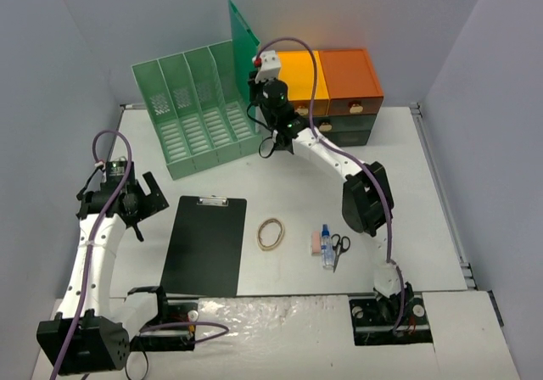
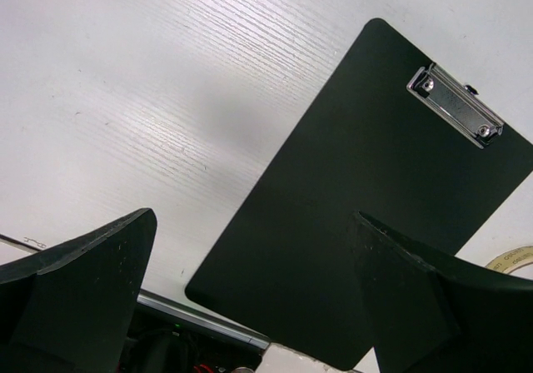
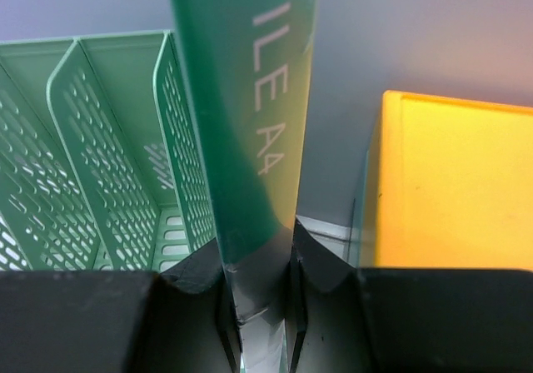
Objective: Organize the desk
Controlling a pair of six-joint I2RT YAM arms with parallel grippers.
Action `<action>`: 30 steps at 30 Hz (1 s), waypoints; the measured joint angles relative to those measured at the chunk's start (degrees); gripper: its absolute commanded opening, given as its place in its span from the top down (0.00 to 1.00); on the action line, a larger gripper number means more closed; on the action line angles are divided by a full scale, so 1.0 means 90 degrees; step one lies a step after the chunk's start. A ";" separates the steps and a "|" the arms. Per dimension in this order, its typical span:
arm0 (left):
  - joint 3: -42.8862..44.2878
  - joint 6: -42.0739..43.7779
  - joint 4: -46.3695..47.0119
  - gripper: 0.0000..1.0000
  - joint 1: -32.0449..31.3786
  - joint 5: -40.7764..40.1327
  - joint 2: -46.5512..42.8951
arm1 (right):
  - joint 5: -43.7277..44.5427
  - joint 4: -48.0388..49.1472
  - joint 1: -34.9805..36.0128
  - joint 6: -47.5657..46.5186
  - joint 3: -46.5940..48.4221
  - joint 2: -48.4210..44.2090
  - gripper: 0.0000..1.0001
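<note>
1. Top external view: your bench (image 1: 424, 193) fills the frame. It carries a black clipboard (image 1: 204, 244), a tape roll (image 1: 271, 233) and scissors (image 1: 339, 248), with a green file rack (image 1: 195, 108) and an orange drawer cabinet (image 1: 339, 83) at the back.
2. Right wrist view gives you the close-up the overhead lacks: your right gripper (image 3: 258, 281) is clamped on a green folder (image 3: 250, 98) lettered "FILE A4", seen between rack and cabinet.
3. Left wrist view: your left gripper (image 2: 254, 256) is spread wide and holds nothing, beside the clipboard.
</note>
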 measured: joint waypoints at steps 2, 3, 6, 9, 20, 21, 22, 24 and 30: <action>0.0000 0.0002 0.0002 0.03 0.0000 0.0000 0.0034 | -0.0074 0.0196 -0.0012 0.0075 -0.0070 0.0186 1.00; 0.0000 0.0002 0.0002 0.03 0.0000 -0.0001 0.0052 | -0.0113 0.0340 -0.0011 0.0104 -0.0101 0.0278 1.00; 0.0000 0.0000 0.0004 0.03 0.0000 -0.0005 0.0097 | -0.0235 0.0720 -0.0002 0.0203 -0.0139 0.0450 1.00; 0.0000 0.0000 0.0006 0.03 0.0000 -0.0015 0.0100 | -0.0289 0.0921 0.0028 0.0253 -0.0139 0.0520 1.00; -0.0015 0.0002 0.0065 0.03 0.0000 -0.0011 0.0098 | -0.0344 0.1183 0.0150 0.0257 -0.0140 0.0932 1.00; -0.0015 0.0002 0.0069 0.03 0.0000 -0.0008 0.0098 | -0.0342 0.1187 0.0154 0.0250 -0.0141 0.0969 1.00; -0.0015 0.0002 0.0075 0.03 0.0000 -0.0002 0.0098 | -0.0340 0.1231 0.0158 0.0247 -0.0200 0.0978 0.94; -0.0017 0.0003 0.0082 0.03 0.0000 0.0010 0.0101 | -0.0327 0.1363 0.0165 0.0266 -0.0413 0.0973 0.65; -0.0019 0.0006 0.0093 0.03 -0.0024 0.0025 0.0101 | -0.0187 0.0824 0.0165 0.0365 -0.0756 0.0973 0.09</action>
